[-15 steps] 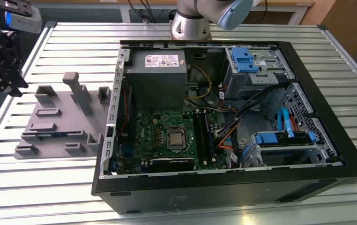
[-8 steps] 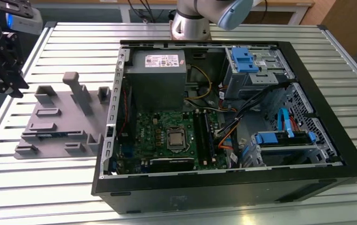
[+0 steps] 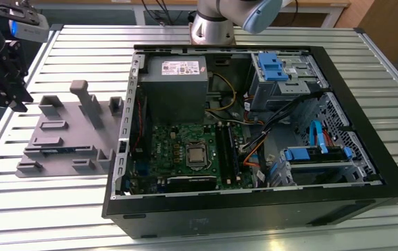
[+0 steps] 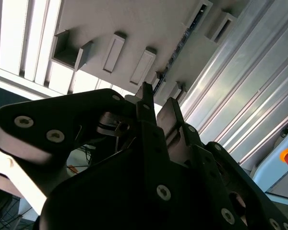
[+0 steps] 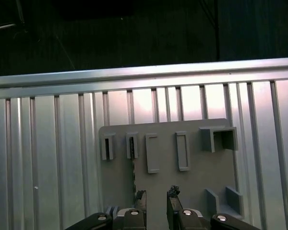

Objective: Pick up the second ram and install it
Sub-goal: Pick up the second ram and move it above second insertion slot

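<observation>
Closest to the lens is the gripper [image 5: 156, 195], poking into the first wrist view with its two fingers parted by a modest gap and nothing between them, so it's empty-handed right now. Going across the exterior view from its left, the gripper hangs up off the slatted metal table [image 3: 88, 57] at the far left edge. The grey plastic fixture [image 3: 67, 130] sits on the table below it, toward the exterior view's right. The second ram [image 5: 133, 173] is parked in that fixture, standing on edge in a groove, so from the wrist it's just a thin dark line with a hint of green. The bit that matters, I reckon, is that the stick's long axis runs straight away from the gripper across the fixture, at right angles to the line between the two fingers, so its flat faces are turned toward them. It isn't centred in the gap though; it lines up more with one finger, and the gripper looks to be above it, not down around it. Further to the exterior view's right is the open PC case [image 3: 255, 209] with the green motherboard [image 3: 167, 141] lying flat inside. That's well apart from the gripper, with the fixture in between.
</observation>
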`<state>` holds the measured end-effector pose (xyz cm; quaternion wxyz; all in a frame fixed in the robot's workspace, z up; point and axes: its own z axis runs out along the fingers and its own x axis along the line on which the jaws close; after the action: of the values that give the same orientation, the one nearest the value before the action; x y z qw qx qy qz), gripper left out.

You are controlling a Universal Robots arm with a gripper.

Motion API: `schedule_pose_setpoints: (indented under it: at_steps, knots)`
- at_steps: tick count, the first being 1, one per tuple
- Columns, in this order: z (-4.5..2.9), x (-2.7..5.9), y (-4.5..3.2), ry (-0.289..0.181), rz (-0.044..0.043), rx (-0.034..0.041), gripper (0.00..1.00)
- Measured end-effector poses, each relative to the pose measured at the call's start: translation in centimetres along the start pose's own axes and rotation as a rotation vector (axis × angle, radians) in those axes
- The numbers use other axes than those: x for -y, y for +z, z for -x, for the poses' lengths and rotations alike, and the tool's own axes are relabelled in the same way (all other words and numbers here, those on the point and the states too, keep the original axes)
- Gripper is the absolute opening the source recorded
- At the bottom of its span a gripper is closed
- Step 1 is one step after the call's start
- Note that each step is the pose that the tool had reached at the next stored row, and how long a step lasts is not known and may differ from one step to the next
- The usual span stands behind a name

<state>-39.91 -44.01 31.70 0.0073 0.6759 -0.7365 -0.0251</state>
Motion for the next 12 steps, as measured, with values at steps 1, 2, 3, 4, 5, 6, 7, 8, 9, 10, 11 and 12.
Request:
schedule_pose_setpoints:
  at_steps: [1,2,3,4,5,6,7,8,9,10,11,12]
  knots:
    - [0.00,0.00,0.00,0.000,0.0001,-0.0001,0.31]
    - [0.00,0.00,0.01,0.000,-0.0001,0.0000,0.31]
    - [-0.01,-0.01,0.04,0.000,-0.0012,0.0010,0.31]
    - [-0.01,-0.01,0.03,0.000,-0.0013,0.0013,0.31]
    - [-0.02,-0.01,0.04,0.000,-0.0014,0.0014,0.31]
    - [-0.04,-0.01,0.02,0.000,-0.0012,0.0013,0.31]
    - [-0.06,0.00,0.04,0.000,-0.0014,0.0014,0.31]
    - [-0.07,0.00,0.05,0.000,-0.0013,0.0013,0.31]
    - [-0.07,0.00,0.06,0.000,-0.0012,0.0013,0.31]
    - [-0.07,0.00,0.10,0.000,-0.0012,0.0013,0.31]
    - [-0.07,0.00,0.16,0.000,-0.0014,0.0015,0.31]
    - [-0.08,0.01,0.21,0.000,-0.0014,0.0014,0.31]
